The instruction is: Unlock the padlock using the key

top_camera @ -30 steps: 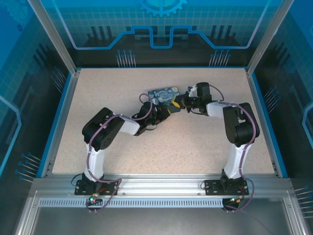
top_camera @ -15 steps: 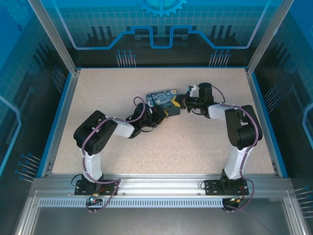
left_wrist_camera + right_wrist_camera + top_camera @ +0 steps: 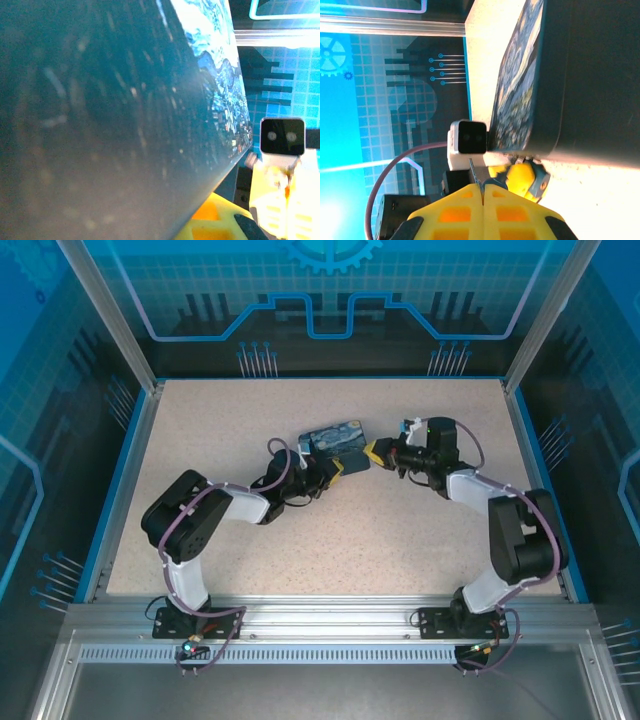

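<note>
We saw the right end effector (image 3: 483,190) pinching the key (image 3: 474,172), the box (image 3: 335,438) just ahead. The left end effector (image 3: 337,472) sat at the edge of that box.

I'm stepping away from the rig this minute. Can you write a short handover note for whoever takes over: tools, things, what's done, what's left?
Left tool: at the near side of the painted box. Whether it grips anything can't be told.
Right tool: shut on a thin metal blade, apparently the key, just off the box's right near corner.
Padlock: too small to make out here, so open or locked can't be told.
Done: key in the right tool, both tools at the box.
Left: find the padlock, get the key into it, turn it, free the shackle.
</note>
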Controlling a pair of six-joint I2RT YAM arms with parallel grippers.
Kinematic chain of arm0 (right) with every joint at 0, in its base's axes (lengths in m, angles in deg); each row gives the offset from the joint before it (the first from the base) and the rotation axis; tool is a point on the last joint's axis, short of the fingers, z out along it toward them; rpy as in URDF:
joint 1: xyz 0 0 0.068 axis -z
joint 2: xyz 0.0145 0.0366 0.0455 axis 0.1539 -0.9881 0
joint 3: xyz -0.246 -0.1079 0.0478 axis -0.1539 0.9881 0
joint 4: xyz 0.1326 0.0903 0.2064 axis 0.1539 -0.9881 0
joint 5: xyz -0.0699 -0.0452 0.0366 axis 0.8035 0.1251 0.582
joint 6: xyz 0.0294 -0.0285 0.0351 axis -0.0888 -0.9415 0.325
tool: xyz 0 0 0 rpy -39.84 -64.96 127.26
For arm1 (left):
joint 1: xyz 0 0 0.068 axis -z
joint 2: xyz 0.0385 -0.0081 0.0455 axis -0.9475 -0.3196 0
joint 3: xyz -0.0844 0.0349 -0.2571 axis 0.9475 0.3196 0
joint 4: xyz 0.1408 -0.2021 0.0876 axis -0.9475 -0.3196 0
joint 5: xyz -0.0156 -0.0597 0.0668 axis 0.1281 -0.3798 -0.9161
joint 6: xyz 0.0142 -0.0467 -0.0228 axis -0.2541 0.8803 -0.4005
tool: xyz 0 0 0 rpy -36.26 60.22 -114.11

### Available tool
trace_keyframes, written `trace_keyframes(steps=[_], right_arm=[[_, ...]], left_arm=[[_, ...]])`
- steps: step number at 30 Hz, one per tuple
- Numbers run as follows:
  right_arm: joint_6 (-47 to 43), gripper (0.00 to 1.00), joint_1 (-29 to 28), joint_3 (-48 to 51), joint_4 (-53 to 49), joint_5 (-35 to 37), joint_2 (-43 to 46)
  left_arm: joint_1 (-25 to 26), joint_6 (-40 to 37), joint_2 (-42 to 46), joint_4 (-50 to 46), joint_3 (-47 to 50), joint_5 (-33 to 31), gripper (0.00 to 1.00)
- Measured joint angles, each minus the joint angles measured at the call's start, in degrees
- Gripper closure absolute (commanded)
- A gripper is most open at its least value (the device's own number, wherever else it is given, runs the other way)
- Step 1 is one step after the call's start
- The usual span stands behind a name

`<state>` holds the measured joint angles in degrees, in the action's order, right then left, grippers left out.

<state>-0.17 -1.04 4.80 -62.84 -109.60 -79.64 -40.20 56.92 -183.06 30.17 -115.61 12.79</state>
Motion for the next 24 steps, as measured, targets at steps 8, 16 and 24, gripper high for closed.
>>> trace_keyframes(steps=[8,16,24], right_arm=[[-1.73,1.0,-0.02,5.55,-4.26,-0.68,8.59],[-2.54,1.0,-0.22,9.7,-6.12,-0.85,10.82],[-0.74,1.0,-0.24,9.97,-1.6,-0.85,6.78]], left_arm=[[-0.52,1.66,0.0,-0.7,-4.17,0.09,1.0],[-0.96,4.48,-1.25,-1.07,-7.93,0.94,1.0],[-1.01,5.64,-2.4,-1.31,-9.9,2.01,1.0]])
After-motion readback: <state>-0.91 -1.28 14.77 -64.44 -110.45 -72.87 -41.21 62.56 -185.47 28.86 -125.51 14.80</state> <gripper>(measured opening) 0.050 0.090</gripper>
